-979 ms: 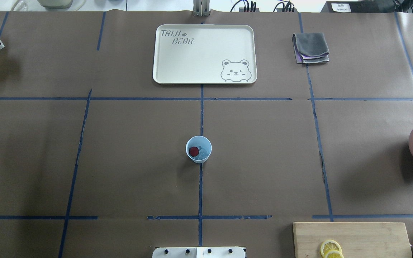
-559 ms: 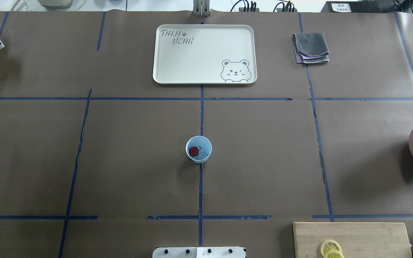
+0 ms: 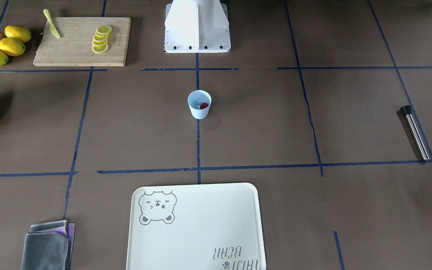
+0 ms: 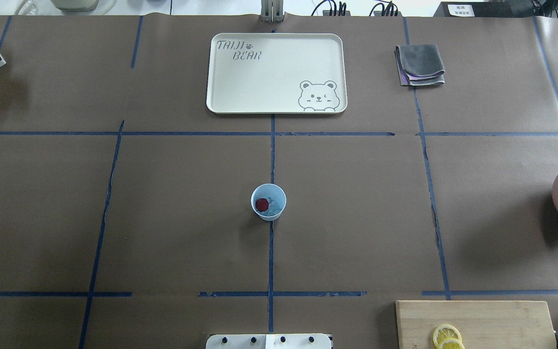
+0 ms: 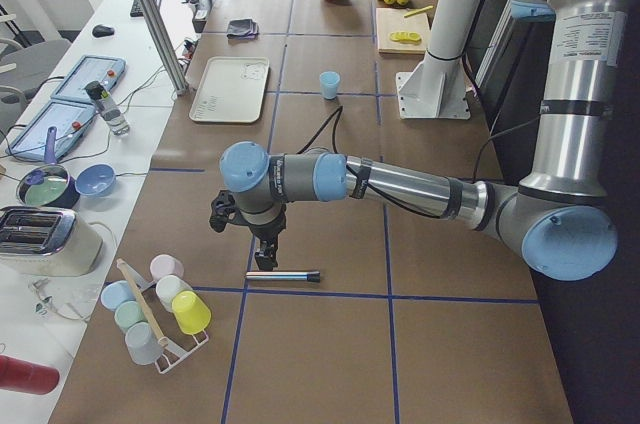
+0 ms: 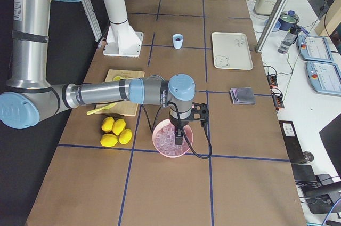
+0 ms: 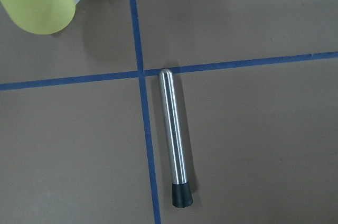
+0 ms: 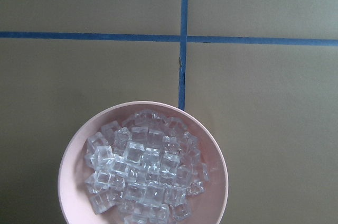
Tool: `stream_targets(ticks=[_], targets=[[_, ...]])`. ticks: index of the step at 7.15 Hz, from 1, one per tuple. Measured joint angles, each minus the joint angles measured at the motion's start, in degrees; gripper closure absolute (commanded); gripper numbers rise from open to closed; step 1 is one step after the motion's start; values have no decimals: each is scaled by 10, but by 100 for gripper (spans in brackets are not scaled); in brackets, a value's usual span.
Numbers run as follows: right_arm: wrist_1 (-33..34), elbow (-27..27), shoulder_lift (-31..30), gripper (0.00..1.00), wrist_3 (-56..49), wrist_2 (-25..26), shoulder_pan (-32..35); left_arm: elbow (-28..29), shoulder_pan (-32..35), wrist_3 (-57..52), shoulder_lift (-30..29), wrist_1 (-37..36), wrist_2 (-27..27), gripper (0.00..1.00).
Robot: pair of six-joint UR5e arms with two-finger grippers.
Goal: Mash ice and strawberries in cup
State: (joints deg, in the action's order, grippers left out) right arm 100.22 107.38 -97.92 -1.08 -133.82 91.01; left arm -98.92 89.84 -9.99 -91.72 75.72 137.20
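Note:
The light blue cup (image 4: 276,195) stands upright at the table's middle, also seen in the front-facing view as the cup (image 3: 199,110). Inside it lie a dark red strawberry piece (image 4: 261,204) and clear ice (image 4: 274,208). My left gripper (image 5: 265,256) hangs well above a steel muddler (image 7: 174,134) with a black tip, far to the cup's left. My right gripper (image 6: 178,136) hovers over a pink bowl (image 8: 214,197) full of ice cubes (image 8: 145,168). Neither wrist view shows fingers, so I cannot tell whether either gripper is open or closed.
A cream bear tray (image 4: 276,72) sits beyond the cup, a folded grey cloth (image 4: 419,64) to its right. A cutting board (image 3: 83,41) carries lemon slices and a yellow knife, with whole lemons (image 3: 2,44) beside it. A rack of cups (image 5: 160,309) stands near the muddler.

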Motion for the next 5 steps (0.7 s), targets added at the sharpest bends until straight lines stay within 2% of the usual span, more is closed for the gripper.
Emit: stream_targets(ticks=[5], targets=[[-3,-15,-1,0,5,-13,0,-14,11,15,61,20,2,0]])
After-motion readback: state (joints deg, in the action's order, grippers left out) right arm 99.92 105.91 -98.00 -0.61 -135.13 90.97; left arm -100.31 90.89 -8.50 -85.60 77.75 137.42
